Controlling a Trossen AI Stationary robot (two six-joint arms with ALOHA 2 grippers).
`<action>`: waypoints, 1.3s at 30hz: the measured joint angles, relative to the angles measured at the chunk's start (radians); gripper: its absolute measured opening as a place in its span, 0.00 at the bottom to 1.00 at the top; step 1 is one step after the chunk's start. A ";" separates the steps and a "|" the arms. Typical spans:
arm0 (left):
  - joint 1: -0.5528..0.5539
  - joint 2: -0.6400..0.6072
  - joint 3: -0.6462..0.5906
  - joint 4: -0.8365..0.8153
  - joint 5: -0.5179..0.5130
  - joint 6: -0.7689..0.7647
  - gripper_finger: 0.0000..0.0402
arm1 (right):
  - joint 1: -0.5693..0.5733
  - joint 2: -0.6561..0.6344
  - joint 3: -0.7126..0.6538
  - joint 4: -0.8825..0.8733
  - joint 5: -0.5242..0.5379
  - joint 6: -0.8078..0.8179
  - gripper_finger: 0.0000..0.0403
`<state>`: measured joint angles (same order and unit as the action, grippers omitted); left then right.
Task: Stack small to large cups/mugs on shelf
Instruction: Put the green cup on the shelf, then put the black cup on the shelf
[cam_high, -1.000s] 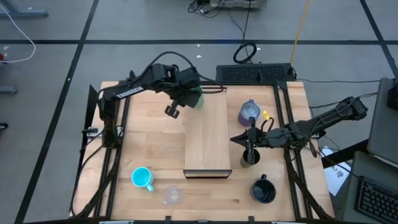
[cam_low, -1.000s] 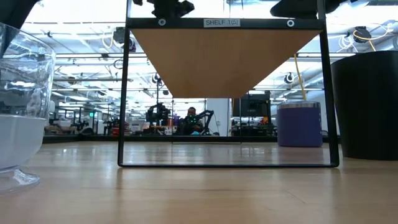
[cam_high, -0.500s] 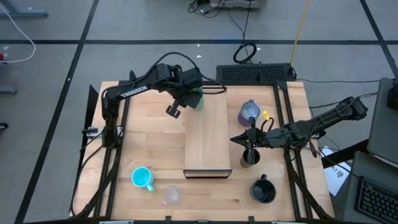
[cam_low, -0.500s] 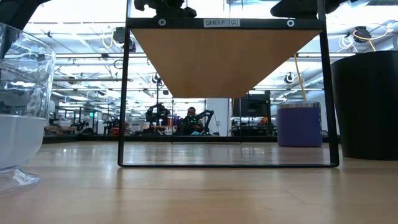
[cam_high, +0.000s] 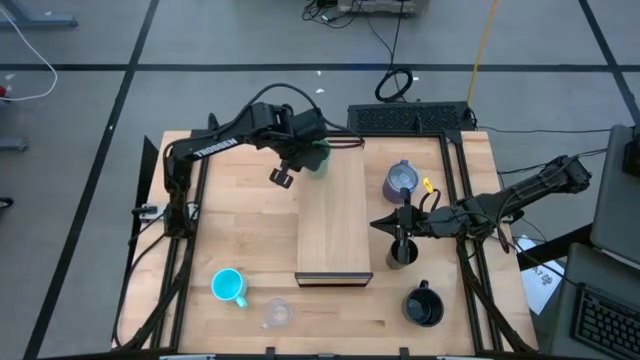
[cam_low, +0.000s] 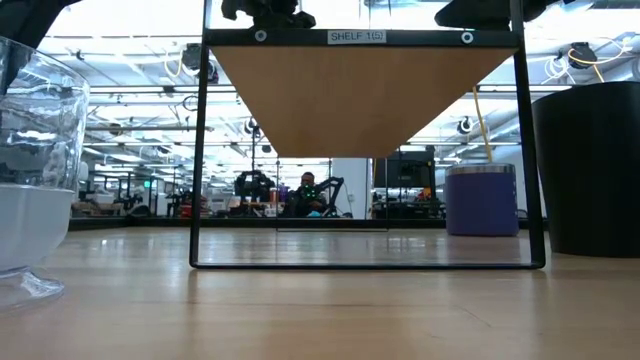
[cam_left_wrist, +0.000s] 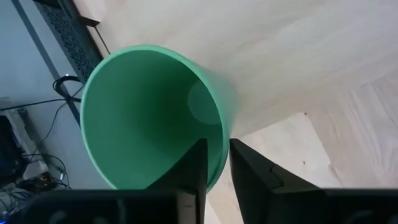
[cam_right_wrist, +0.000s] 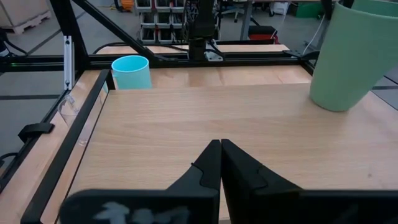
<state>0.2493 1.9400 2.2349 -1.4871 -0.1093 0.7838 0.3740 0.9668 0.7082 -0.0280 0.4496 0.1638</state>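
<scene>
My left gripper (cam_high: 305, 150) is part open around the rim wall of the green cup (cam_high: 317, 158) at the far left corner of the light-wood shelf (cam_high: 335, 230). The cup also shows in the right wrist view (cam_right_wrist: 351, 56). My right gripper (cam_high: 392, 224) is shut and empty at the shelf's right edge, pointing toward the table's left. The slim black tumbler (cam_high: 402, 252) stands right beside it on the near side. The lavender-grey mug (cam_high: 401, 180), the wide black mug (cam_high: 423, 306), the cyan mug (cam_high: 229, 286) and the clear glass (cam_high: 277, 313) stand on the table. My left gripper (cam_left_wrist: 214, 146) is letting go of the green cup's rim wall (cam_left_wrist: 217, 132), one finger inside the cup and one outside. The fingers come from above, slanting from the table's left. The cup stands nearly upright with its base (cam_right_wrist: 339, 106) at the shelf top; whether it rests there I cannot tell.
Black frame rails run along the table's left and right sides (cam_high: 465, 200). The shelf stands on a thin black frame (cam_low: 200, 150), with open space under it. The glass (cam_low: 30, 160) and the black mug (cam_low: 590, 170) stand close to the low camera.
My left gripper has shifted a little toward the table's right edge with the green cup, which stays upright at the shelf's far left corner.
</scene>
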 joint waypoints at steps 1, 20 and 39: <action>0.000 0.000 0.000 0.003 0.000 -0.003 0.19 | 0.000 0.000 0.000 0.000 0.000 -0.001 0.00; -0.033 -0.081 0.014 0.026 -0.021 -0.088 0.21 | 0.001 0.000 0.000 -0.005 0.000 0.023 0.00; -0.288 -0.240 0.014 -0.022 -0.032 -0.433 0.20 | 0.035 0.000 0.000 -0.007 0.000 0.090 0.00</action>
<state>-0.0386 1.7000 2.2490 -1.5096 -0.1410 0.3510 0.4086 0.9672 0.7086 -0.0349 0.4498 0.2539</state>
